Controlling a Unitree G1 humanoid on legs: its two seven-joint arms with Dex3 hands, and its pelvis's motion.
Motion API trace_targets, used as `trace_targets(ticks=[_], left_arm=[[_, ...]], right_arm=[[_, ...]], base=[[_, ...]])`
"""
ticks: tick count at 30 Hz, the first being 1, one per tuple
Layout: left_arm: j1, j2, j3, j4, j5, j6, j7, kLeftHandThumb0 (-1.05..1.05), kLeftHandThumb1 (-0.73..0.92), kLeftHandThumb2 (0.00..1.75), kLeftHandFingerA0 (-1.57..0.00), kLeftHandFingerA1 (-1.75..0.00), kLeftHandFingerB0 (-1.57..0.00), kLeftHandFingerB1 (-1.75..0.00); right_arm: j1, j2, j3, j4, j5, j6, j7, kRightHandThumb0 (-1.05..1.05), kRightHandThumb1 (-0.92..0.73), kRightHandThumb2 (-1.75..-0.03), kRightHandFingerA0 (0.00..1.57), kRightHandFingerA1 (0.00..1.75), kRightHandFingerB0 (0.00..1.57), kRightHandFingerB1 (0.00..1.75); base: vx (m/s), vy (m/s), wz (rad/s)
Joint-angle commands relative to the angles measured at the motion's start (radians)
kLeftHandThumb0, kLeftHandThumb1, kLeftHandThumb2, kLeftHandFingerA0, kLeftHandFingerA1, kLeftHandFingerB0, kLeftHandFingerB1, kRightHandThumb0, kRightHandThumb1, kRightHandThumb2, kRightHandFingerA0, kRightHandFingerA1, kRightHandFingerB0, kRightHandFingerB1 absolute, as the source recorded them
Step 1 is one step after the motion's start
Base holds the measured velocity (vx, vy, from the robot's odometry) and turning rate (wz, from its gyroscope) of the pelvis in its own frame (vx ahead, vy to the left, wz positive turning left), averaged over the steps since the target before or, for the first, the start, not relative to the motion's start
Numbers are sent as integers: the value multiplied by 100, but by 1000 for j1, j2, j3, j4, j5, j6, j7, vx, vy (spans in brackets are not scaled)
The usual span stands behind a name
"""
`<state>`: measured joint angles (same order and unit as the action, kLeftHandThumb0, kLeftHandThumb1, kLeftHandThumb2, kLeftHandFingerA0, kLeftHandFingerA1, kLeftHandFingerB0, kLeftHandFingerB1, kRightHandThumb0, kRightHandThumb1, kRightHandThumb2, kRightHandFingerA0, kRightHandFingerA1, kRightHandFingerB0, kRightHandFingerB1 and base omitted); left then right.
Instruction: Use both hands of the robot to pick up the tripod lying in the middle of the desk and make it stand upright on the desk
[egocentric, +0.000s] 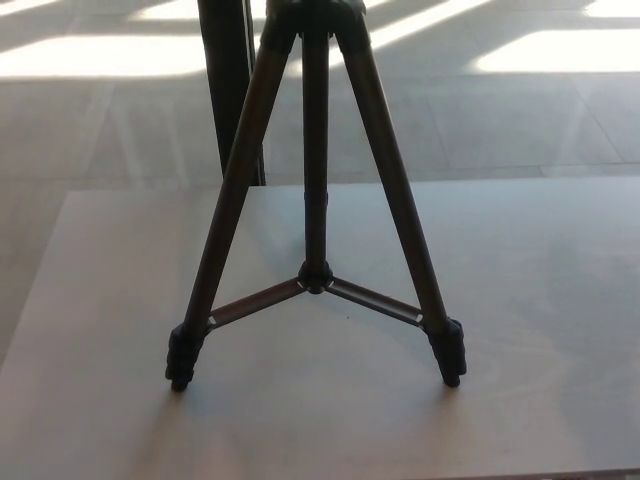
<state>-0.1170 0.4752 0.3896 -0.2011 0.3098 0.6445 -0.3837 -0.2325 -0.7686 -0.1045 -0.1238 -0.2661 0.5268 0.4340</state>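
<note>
The dark brown tripod (314, 180) stands upright on the light wooden desk (540, 320), legs spread. Its left foot (181, 362) and right foot (451, 358) rest near the desk's front; the third leg (316, 150) runs back behind the centre brace hub (316, 277). The tripod's top is cut off by the upper edge of the picture. Neither of my hands shows in the head view.
A dark upright panel (232, 80) stands on the floor behind the desk's far edge, left of the tripod. Sunlit tiled floor (520, 90) lies beyond. The desk's front edge runs along the bottom of the picture.
</note>
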Motion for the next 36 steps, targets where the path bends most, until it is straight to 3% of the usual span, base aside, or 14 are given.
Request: trace_targets(ticks=[1, 2, 5, 6, 8, 11, 12, 18, 26, 28, 29, 30, 35, 36], left_arm=[[296, 106, 546, 80, -283, -119, -202, -101, 60, 61, 0, -71, 0, -69], [316, 79, 572, 98, -285, -113, -172, -91, 44, 88, 0, -78, 0, -69], [372, 20, 621, 240, -304, -205, -88, -97, 57, 60, 0, -73, 0, -64], [374, 14, 623, 275, -301, -204, -63, -98, 57, 61, 0, -75, 0, -65], [372, -10, 621, 351, -290, -176, -1, -90, 65, 60, 0, -63, 0, -18], [363, -16, 617, 431, -287, -171, 43, -85, 71, 55, 0, -77, 0, -47], [335, -24, 624, 466, -285, -139, 86, -88, 71, 57, 0, -75, 0, -48], [292, -95, 591, 643, -282, -126, 185, -81, 70, 59, 0, -72, 0, -46], [382, -154, 445, 846, -243, -244, 105, -79, 40, 85, -3, -79, 0, -67], [401, -151, 442, 840, -253, -245, 79, -78, 62, 54, 0, -97, 0, -89], [405, -150, 438, 854, -262, -274, 63, -61, 41, 99, -19, -77, 0, -61], [416, -156, 448, 863, -276, -296, 58, -77, 42, 88, -13, -78, -30, -77], [450, -99, 385, 940, -250, -286, 21, -79, 64, 58, -26, -94, -24, -77], [450, -89, 370, 954, -246, -298, 23, -40, 30, 96, -35, -74, -23, -64]], right_arm=[[397, 113, -732, 113, 234, -135, -30, -90, -76, -75, 0, 0, 1, 26], [414, 129, -768, 154, 233, -158, -77, -85, -72, -80, 0, 0, 3, 22], [450, 170, -899, 294, 268, -183, -189, -95, -67, -103, 0, 19, 5, 14], [448, 171, -928, 340, 292, -196, -202, -80, -74, -78, 0, 0, 5, 22], [452, 210, -1002, 399, 306, -181, -309, -91, -67, -95, 0, 15, 12, 27], [455, 237, -1025, 464, 328, -230, -367, -74, -82, -64, 0, 5, 7, 28], [454, 264, -1027, 481, 320, -252, -431, -86, -67, -98, 0, 21, 9, 31], [402, 398, -1017, 595, 326, -310, -625, -71, -64, -100, 0, 38, 5, 39], [371, 490, -1028, 697, 409, -175, -479, -71, -57, -93, 0, 24, 6, 17], [385, 504, -1007, 721, 398, -204, -449, -63, -76, -64, 0, 44, 2, 23], [399, 505, -937, 712, 330, -187, -448, -69, -77, -63, 16, 56, 2, 26], [409, 505, -922, 740, 325, -204, -423, -72, -76, -64, 25, 60, 4, 25], [448, 520, -905, 725, 380, -223, -245, -86, -66, -96, 0, 13, 0, 7], [441, 522, -917, 731, 406, -244, -231, -84, -63, -93, 0, 11, 0, 8]], base=[[0, 0, 0], [0, 0, 0], [0, 0, 0], [0, 0, 0], [0, 0, 0], [0, 0, 0], [0, 0, 0], [0, 0, 0], [0, 0, 0], [0, 0, 0], [0, 0, 0], [0, 0, 0], [0, 0, 0], [0, 0, 0]])
